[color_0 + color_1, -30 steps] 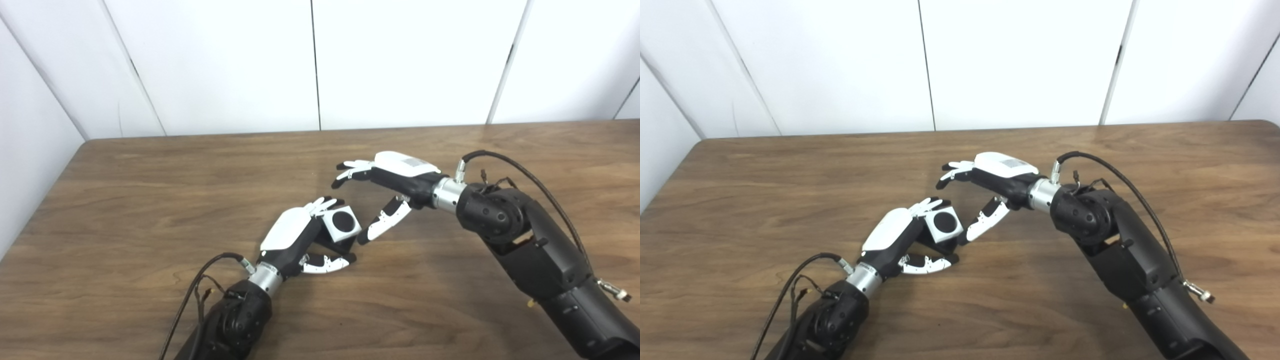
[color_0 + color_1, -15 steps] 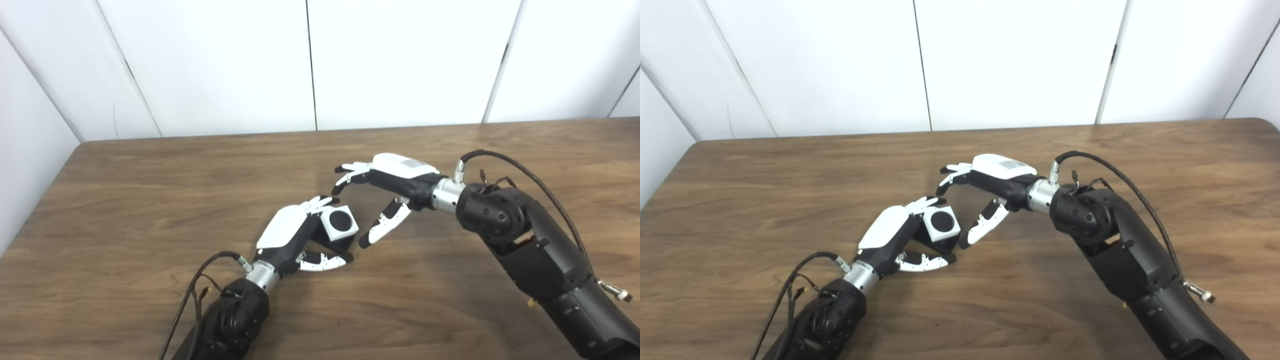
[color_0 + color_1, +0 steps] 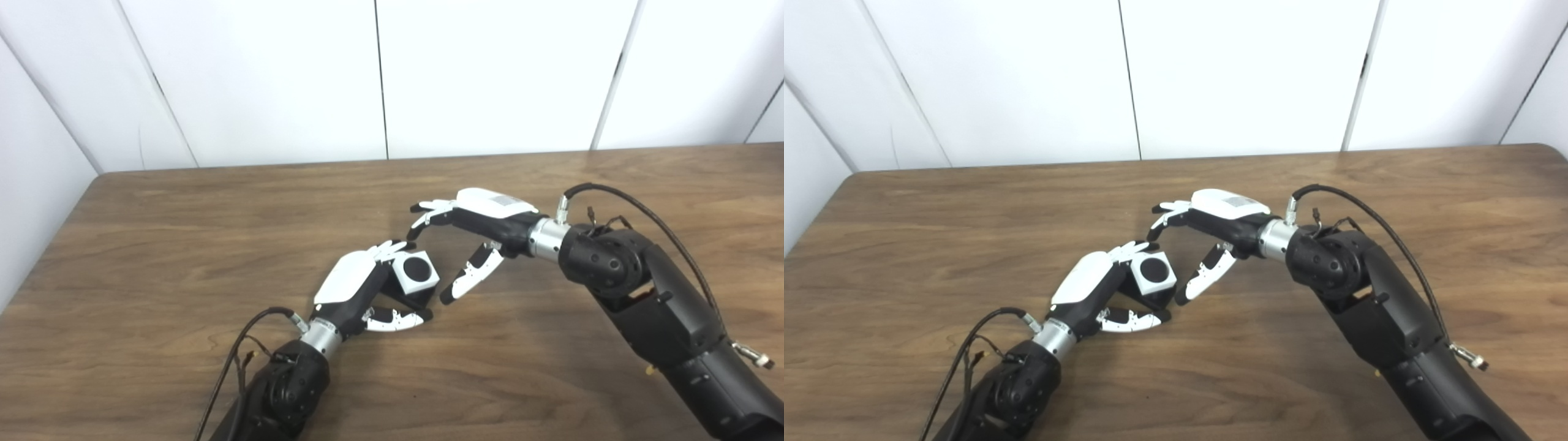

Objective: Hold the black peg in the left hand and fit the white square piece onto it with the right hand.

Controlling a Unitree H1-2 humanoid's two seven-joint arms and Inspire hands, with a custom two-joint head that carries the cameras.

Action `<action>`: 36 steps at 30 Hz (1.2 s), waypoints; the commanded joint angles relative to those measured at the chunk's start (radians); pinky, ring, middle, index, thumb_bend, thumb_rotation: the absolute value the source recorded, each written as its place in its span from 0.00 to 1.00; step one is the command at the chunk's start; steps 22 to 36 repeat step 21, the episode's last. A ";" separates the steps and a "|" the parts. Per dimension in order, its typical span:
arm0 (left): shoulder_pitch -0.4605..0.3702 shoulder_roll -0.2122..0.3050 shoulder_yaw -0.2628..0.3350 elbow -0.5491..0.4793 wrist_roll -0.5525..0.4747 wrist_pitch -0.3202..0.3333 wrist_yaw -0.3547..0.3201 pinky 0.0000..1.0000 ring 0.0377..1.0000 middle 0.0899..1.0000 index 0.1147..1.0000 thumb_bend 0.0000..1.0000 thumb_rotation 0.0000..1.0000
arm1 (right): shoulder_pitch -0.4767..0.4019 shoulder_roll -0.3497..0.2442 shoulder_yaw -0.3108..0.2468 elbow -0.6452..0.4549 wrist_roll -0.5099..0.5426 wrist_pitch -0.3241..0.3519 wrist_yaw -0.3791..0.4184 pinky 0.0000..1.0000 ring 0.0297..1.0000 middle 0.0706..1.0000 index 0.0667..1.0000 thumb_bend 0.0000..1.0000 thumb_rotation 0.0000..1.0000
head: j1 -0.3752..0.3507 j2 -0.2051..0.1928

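Note:
The white square piece sits on the black peg, whose round dark end shows in the piece's top face. A black part sticks out beneath it. My left hand is shut around this pair just above the table's middle, with fingers behind the piece and thumb below it. My right hand hovers just to the right, open. Its fingers curl above and its thumb points down-left, a small gap away from the piece. Nothing is in it.
The wooden table has its left edge and back edge against white wall panels. Loose cables loop off my left wrist and my right wrist. My right forearm crosses the table's right side.
The whole picture shifted slightly a second ago, so the camera moved. Both hands and the piece on the peg have held their places since.

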 commanded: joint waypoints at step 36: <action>0.024 0.010 0.032 0.041 0.002 0.063 -0.030 0.94 0.95 0.91 0.70 0.69 0.25 | -0.051 -0.003 -0.015 -0.025 0.007 -0.002 0.009 0.96 0.97 0.96 0.74 0.85 0.33 | -0.004 0.008</action>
